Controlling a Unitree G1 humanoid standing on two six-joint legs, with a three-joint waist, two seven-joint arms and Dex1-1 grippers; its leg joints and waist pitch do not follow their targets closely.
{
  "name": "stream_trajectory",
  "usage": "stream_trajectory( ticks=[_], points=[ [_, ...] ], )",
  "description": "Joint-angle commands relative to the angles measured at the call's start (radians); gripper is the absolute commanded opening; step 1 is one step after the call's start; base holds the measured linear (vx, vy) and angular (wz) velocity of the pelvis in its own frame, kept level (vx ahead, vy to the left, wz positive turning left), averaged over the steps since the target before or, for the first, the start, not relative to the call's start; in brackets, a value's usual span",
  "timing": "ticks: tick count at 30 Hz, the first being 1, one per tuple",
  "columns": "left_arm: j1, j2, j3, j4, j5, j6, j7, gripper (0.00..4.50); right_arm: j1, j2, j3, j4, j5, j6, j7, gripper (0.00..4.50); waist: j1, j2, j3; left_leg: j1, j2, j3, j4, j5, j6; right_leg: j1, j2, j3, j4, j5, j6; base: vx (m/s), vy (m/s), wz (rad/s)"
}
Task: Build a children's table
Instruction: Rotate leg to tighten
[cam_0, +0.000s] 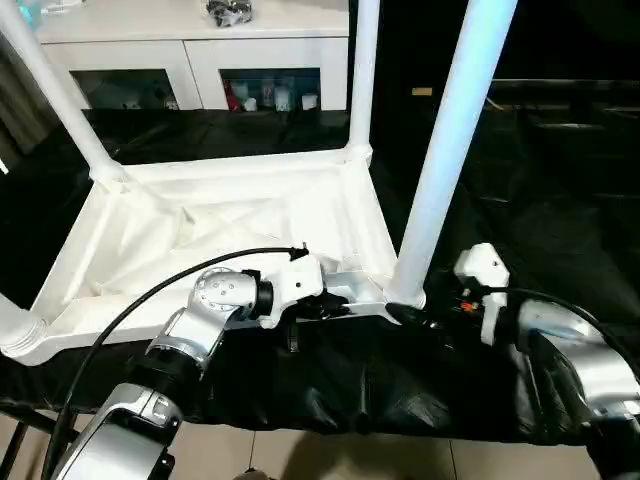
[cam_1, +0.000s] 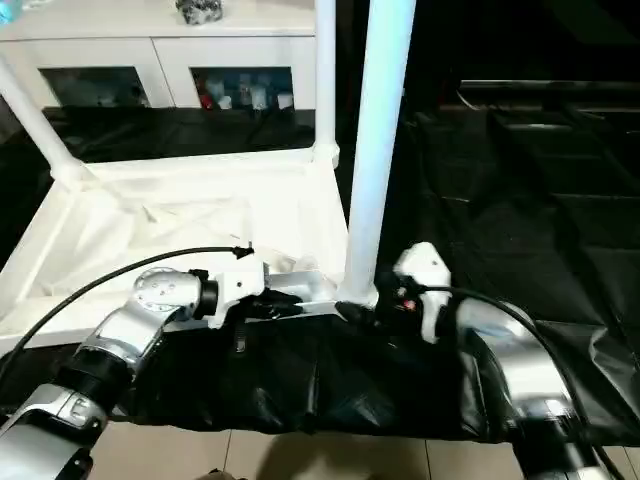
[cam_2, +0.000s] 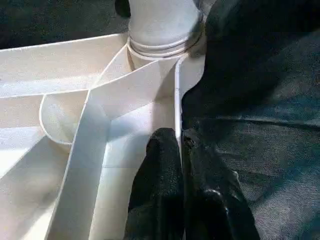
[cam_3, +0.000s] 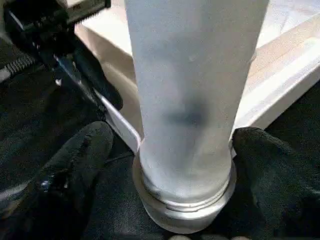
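The white tabletop (cam_0: 200, 230) lies upside down on a black cloth, ribbed underside up. White legs stand in its corner sockets: far left (cam_0: 55, 90), far right (cam_0: 362, 70), near right (cam_0: 450, 150), and a leg base at near left (cam_0: 15, 330). My left gripper (cam_2: 179, 137) is shut on the tabletop's thin near rim, close to the near-right socket (cam_2: 162, 42). My right gripper (cam_3: 170, 150) straddles the foot of the near-right leg (cam_3: 190, 90). It is open, with one black finger (cam_3: 80, 160) standing off the leg and the other (cam_3: 270, 165) close beside it.
A white cabinet with glass doors (cam_0: 200, 50) stands behind the tabletop. Black cloth (cam_0: 540, 200) covers the ground to the right and in front. Pale floor tiles (cam_0: 330, 455) show at the near edge. A black cable (cam_0: 150, 295) loops over my left forearm.
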Motion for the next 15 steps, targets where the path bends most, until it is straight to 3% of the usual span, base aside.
stream_trajectory(
  ticks=[1, 3, 6, 13, 14, 15],
  points=[
    [0.016, 0.006, -0.011, -0.016, -0.017, -0.012, -0.014, 0.0, -0.031, 0.002, 0.011, 0.022, -0.013, -0.019, 0.02, 3.95, 0.001, -0.037, -0.06, 0.0, 0.022, -0.001, -0.053, -0.095, 0.106, 0.057, -0.054, 0.031, -0.056, -0.077, -0.234, 0.0, 0.0, 0.0],
    [0.016, 0.006, -0.011, -0.016, -0.017, -0.012, -0.014, 0.0, -0.046, 0.006, 0.012, 0.037, -0.014, -0.025, 0.025, 3.9, 0.002, -0.033, -0.059, 0.001, 0.022, -0.001, -0.052, -0.101, 0.103, 0.055, -0.055, 0.031, -0.057, -0.088, -0.234, 0.0, 0.0, 0.0],
    [0.015, 0.006, -0.01, -0.018, -0.016, -0.008, -0.011, 0.0, -0.063, 0.01, 0.015, 0.053, -0.009, -0.034, 0.035, 3.52, 0.003, -0.04, -0.057, 0.002, 0.022, 0.0, -0.052, -0.106, 0.099, 0.055, -0.055, 0.033, -0.058, -0.104, -0.229, 0.0, 0.0, 0.0],
    [0.017, 0.014, -0.007, -0.019, -0.017, -0.005, -0.012, 0.0, -0.084, 0.02, 0.019, 0.07, -0.004, -0.055, 0.061, 3.02, 0.002, -0.04, -0.055, 0.001, 0.022, -0.001, -0.053, -0.117, 0.087, 0.055, -0.054, 0.034, -0.058, -0.131, -0.225, 0.0, 0.0, 0.0],
    [0.018, 0.015, -0.007, -0.019, -0.017, -0.005, -0.013, 0.0, -0.086, 0.02, 0.02, 0.073, -0.004, -0.059, 0.065, 2.95, 0.003, -0.027, -0.055, 0.003, 0.022, -0.002, -0.053, -0.121, 0.083, 0.053, -0.055, 0.035, -0.058, -0.133, -0.227, 0.0, 0.0, 0.0],
    [0.018, 0.016, -0.008, -0.019, -0.017, -0.005, -0.014, 0.0, -0.088, 0.021, 0.021, 0.075, -0.004, -0.062, 0.067, 2.76, -0.001, -0.035, -0.054, 0.003, 0.021, 0.0, -0.052, -0.13, 0.08, 0.053, -0.053, 0.035, -0.06, -0.131, -0.227, 0.0, 0.0, 0.0]
  ],
)
